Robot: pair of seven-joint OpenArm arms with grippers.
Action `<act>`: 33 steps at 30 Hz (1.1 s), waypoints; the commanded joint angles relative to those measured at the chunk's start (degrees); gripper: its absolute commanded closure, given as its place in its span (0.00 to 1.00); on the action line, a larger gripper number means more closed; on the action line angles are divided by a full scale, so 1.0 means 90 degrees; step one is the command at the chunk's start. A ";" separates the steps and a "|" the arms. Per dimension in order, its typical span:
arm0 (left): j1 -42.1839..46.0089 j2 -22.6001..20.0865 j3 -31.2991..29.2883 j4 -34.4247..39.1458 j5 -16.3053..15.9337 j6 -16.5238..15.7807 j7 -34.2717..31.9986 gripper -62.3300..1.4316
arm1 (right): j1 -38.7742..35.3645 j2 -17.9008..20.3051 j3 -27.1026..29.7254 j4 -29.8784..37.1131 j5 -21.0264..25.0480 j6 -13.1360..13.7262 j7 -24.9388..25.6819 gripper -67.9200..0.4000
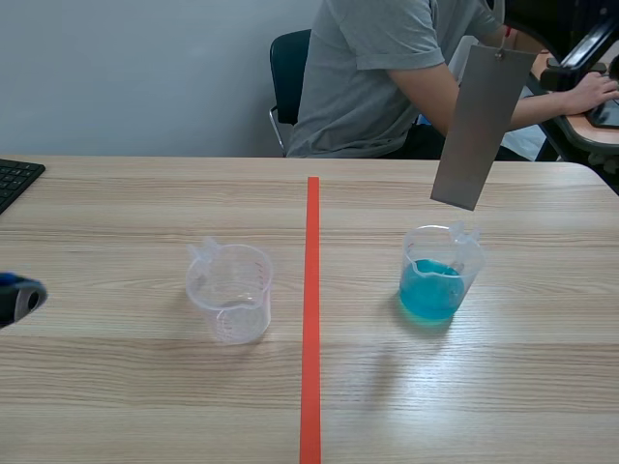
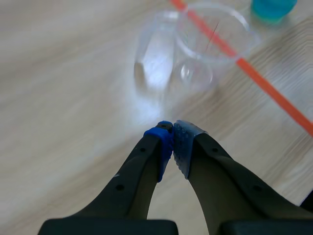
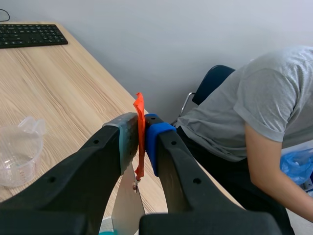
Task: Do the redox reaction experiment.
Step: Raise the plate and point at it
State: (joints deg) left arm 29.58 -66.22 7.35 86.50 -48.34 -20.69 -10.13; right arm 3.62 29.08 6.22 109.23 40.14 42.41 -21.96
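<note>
Right gripper (image 3: 142, 144) is clamped on the orange tab (image 3: 139, 105) at the top of the grey metal strip (image 1: 481, 126). The strip hangs free, a little tilted, above the blue beaker (image 1: 440, 282). Its lower end is up over the far rim and clear of the liquid, with no contact as far as the scene view shows. The blue solution fills roughly the lower half of that beaker, which stands right of the tape line (image 1: 311, 319). Left gripper (image 2: 172, 142) has its pads pressed together on nothing. It is moving well above the table (image 1: 145, 387), well to the left of the empty beaker (image 1: 230, 292) left of the line. A person (image 1: 387, 77) sits across the table, hands off it, and a keyboard (image 1: 14, 179) lies at the far left corner. Status, by judgement: the strip is in grip and placed over the solution, so pickup and approach count as done. Remaining are lowering the strip into the blue liquid, holding it there for the reaction, and lifting it out. The empty beaker's role cannot be told. Estimate: under halfway.
</note>
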 commanded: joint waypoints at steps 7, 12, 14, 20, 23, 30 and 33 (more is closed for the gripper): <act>-0.2404 0.0056 0.2125 0.0384 0.0010 -0.0005 -0.0039 0.93 | 0.0092 0.0100 0.0053 0.0024 0.0073 0.0034 0.0114 0.98; -0.4017 0.0571 0.3616 0.0362 0.0369 0.0250 0.0226 0.93 | 0.0092 0.0100 0.0053 0.0024 0.0073 0.0034 0.0114 0.98; -0.4568 0.0852 0.4146 0.0318 0.0520 0.0396 0.0367 0.93 | 0.0092 0.0100 0.0053 0.0024 0.0073 0.0034 0.0114 0.98; -0.5897 0.1831 0.5474 -0.0070 0.0865 0.0899 0.0634 0.93 | 0.0092 0.0100 0.0053 0.0024 0.0073 0.0034 0.0114 0.98; -0.6428 0.2339 0.5972 -0.0342 0.0971 0.1027 0.0777 0.93 | 0.0092 0.0100 0.0053 0.0024 0.0073 0.0034 0.0114 0.98; -0.7356 0.3500 0.6725 -0.1241 0.0974 0.1236 0.0991 0.93 | 0.0092 0.0100 0.0053 0.0024 0.0073 0.0034 0.0114 0.98; -0.7638 0.3927 0.6887 -0.1598 0.0974 0.1241 0.1115 0.93 | 0.0092 0.0100 0.0053 0.0024 0.0073 0.0034 0.0114 0.98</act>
State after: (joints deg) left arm -38.48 -31.38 69.87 71.20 -39.20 -9.43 0.51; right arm 3.62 29.08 6.22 109.23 40.16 42.41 -21.96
